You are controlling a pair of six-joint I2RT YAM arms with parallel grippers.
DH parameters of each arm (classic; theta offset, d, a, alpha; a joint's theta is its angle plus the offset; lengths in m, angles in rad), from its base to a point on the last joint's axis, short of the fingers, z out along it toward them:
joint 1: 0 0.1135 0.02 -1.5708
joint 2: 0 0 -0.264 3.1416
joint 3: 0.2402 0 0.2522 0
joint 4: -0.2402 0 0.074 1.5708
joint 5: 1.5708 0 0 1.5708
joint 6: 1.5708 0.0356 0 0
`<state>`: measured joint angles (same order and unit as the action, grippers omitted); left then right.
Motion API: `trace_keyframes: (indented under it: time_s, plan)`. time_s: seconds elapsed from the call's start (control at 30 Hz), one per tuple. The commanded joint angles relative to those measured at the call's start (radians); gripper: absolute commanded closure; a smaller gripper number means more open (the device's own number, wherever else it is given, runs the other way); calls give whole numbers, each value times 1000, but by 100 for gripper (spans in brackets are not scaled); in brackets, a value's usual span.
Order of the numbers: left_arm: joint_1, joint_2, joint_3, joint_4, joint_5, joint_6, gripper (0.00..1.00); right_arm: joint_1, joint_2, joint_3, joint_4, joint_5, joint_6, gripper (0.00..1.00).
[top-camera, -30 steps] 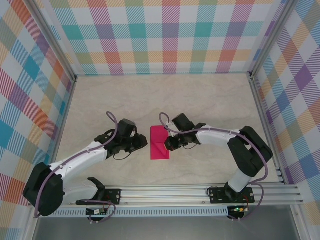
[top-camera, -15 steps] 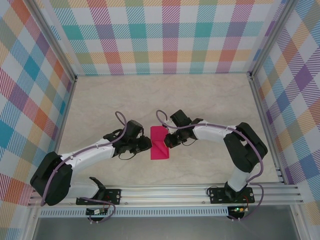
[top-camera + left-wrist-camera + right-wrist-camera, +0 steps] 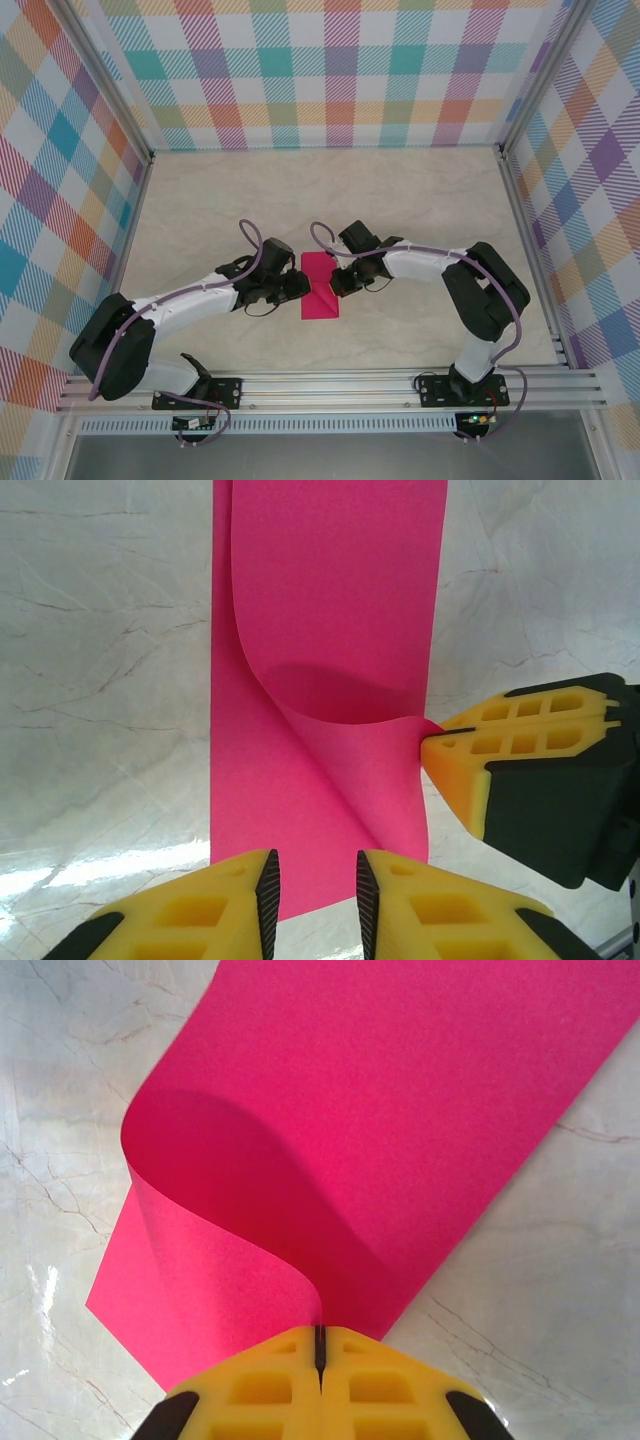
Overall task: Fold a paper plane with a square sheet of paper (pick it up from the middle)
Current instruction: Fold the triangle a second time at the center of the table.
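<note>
The square sheet of paper (image 3: pixel 320 300) is a bright pink strip lying flat at the table's middle, with one corner lifted and curled over. My right gripper (image 3: pixel 337 281) is shut on that lifted corner (image 3: pixel 318 1310) at the sheet's right edge. The curl arches above the flat part (image 3: pixel 420 1080). My left gripper (image 3: pixel 297 286) stands at the sheet's left edge, open by a narrow gap, its fingertips (image 3: pixel 268 885) hovering over the near edge of the paper (image 3: pixel 320 590) with nothing pinched. In the left wrist view the right gripper's yellow fingers (image 3: pixel 520 742) hold the flap's tip.
The marble-patterned table (image 3: pixel 330 190) is walled by checked panels on three sides. An aluminium rail (image 3: pixel 330 385) with both arm bases runs along the near edge. Both arms reach inward and nearly meet at the sheet.
My left gripper has slid right, up to the sheet's left edge. My right gripper has barely moved, still holding the lifted corner.
</note>
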<state>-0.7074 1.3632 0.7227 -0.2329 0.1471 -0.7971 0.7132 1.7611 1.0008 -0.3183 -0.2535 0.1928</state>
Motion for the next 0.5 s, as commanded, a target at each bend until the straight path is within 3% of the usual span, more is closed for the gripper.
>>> trace_keyframes:
  time_s: [0.0,0.47]
  plan:
    - [-12,9,24,10,-20,-10,72,-3,18,27,-19,17,-15,97]
    - [-13,31,20,63,-5,-41,83,-3,25,14,-17,28,3,96]
